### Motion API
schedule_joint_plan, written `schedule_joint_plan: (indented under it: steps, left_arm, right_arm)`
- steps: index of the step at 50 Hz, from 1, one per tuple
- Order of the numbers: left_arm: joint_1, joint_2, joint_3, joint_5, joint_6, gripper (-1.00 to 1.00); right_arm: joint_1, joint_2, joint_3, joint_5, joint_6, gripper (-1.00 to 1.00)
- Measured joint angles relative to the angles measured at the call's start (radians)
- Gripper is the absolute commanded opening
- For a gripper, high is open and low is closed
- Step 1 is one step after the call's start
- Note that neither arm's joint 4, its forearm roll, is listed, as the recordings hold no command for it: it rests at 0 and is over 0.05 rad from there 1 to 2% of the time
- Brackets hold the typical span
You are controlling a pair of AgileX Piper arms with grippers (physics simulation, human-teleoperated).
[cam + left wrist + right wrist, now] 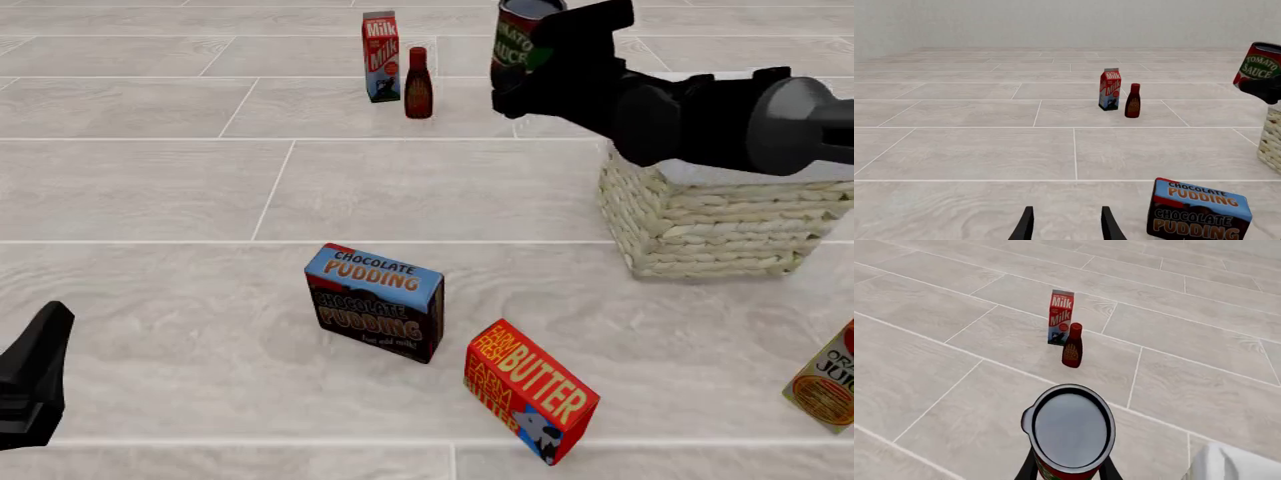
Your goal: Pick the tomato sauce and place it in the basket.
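The tomato sauce [522, 38] is a red can with a green band, held up in the air at the far right of the table, with my right gripper [523, 76] shut on it. The can hangs just left of the wicker basket [705, 226], level with its far rim. In the right wrist view the can's grey top [1071, 427] fills the space between the fingers [1029, 468]. The left wrist view shows the can [1259, 64] above the basket's wall [1273, 140]. My left gripper [1067, 227] is open and empty, low at the near left [34, 385].
A milk carton [382, 56] and a dark red-brown bottle [418, 83] stand at the far middle. A chocolate pudding box [375, 300] and a butter box [530, 390] lie near the front centre. An orange juice carton [827, 380] sits at the near right edge.
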State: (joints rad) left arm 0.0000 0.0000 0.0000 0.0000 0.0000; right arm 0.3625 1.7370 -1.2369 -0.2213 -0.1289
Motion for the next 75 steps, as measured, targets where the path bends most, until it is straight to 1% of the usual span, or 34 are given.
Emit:
schedule_joint_plan:
  steps: [22,37,75]
  left_arm:
    - [0.000,0.000,0.000,0.000,0.000,1.00]
    - [0.000,0.000,0.000,0.000,0.000,1.00]
    - [0.000,0.000,0.000,0.000,0.000,1.00]
  right_arm:
    - [-0.068,-0.099,0.073,0.007,-0.007,-1.00]
    - [-0.123,-0.114,0.084,0.009,-0.010,-1.00]
    - [-0.238,-0.214,0.117,0.046,-0.009,-1.00]
